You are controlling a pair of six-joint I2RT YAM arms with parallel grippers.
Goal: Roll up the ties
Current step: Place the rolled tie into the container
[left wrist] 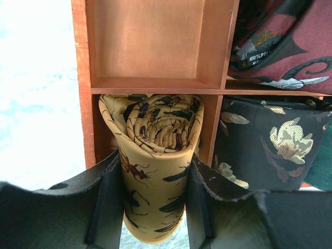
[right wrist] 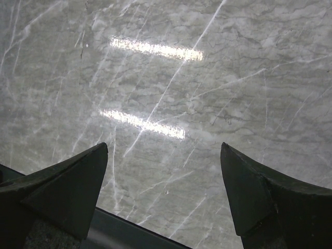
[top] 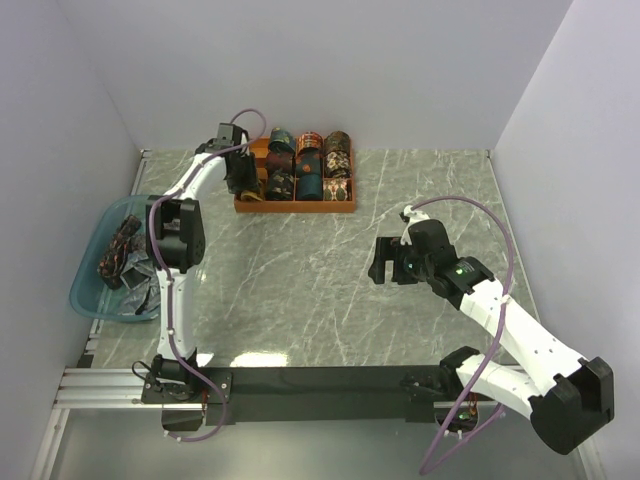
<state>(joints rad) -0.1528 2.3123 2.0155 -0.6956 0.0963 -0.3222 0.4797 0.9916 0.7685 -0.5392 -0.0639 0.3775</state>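
Note:
A rolled mustard-gold tie point(left wrist: 155, 150) with dark insect motifs stands on end between the pads of my left gripper point(left wrist: 154, 174), which is shut on it. The roll's far end sits in the near-left compartment of the orange tray point(left wrist: 82, 78); the compartment beyond it is bare. In the top view the left gripper point(top: 240, 172) hovers at the tray's left end. Rolled ties fill the other columns, among them a maroon one point(left wrist: 290, 36) and a black floral one point(left wrist: 270, 145). My right gripper point(top: 385, 262) stands open over bare marble, with nothing between its fingers point(right wrist: 83, 181).
A translucent blue basin point(top: 88, 298) at the table's left edge holds several loose dark ties point(top: 122, 250). The orange tray point(top: 295, 208) lies at the back near the wall. White walls close in the table on three sides.

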